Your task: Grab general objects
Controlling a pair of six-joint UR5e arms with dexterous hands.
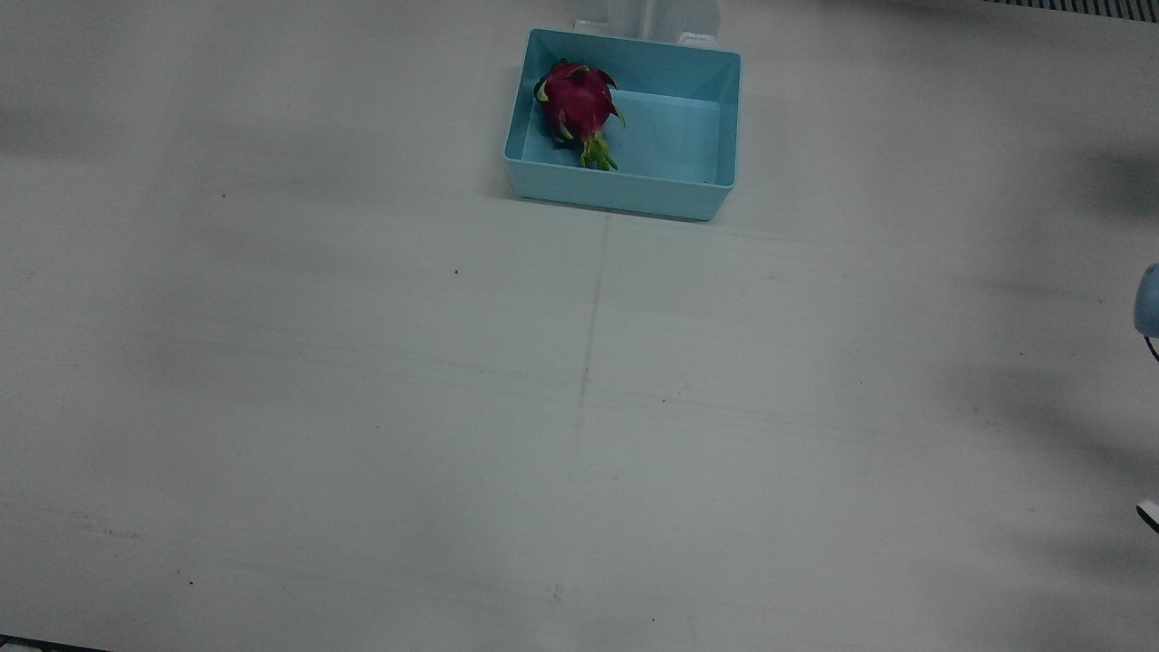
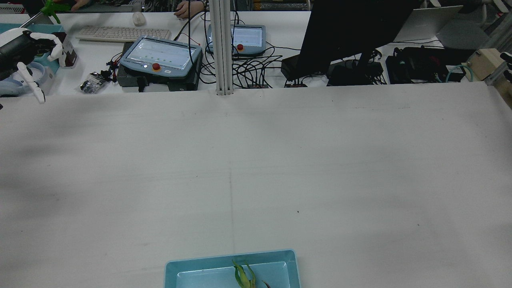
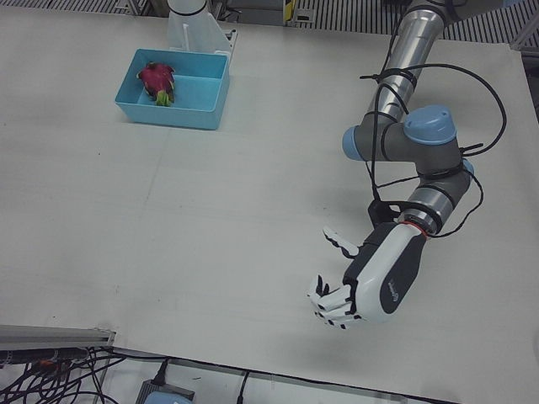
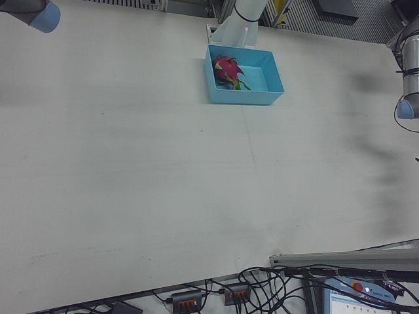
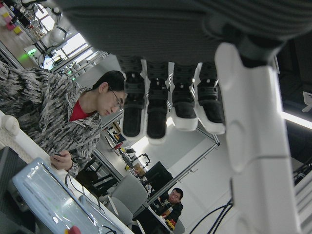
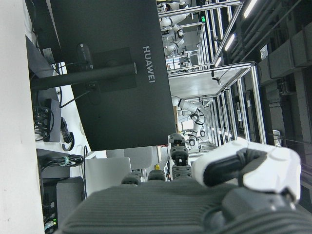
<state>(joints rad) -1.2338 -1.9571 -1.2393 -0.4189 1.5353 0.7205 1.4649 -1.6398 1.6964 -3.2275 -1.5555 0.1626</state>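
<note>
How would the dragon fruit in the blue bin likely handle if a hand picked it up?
The dragon fruit looks rounded, so it may roll inside the blue bin. Its thin green scales probably bend, giving poor purchase. It lies against one wall, leaving fingers little room there.

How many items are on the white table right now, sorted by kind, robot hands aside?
Dragon fruit: 1, lying inside the bin
Light blue bin: 1
Total: 2
</note>
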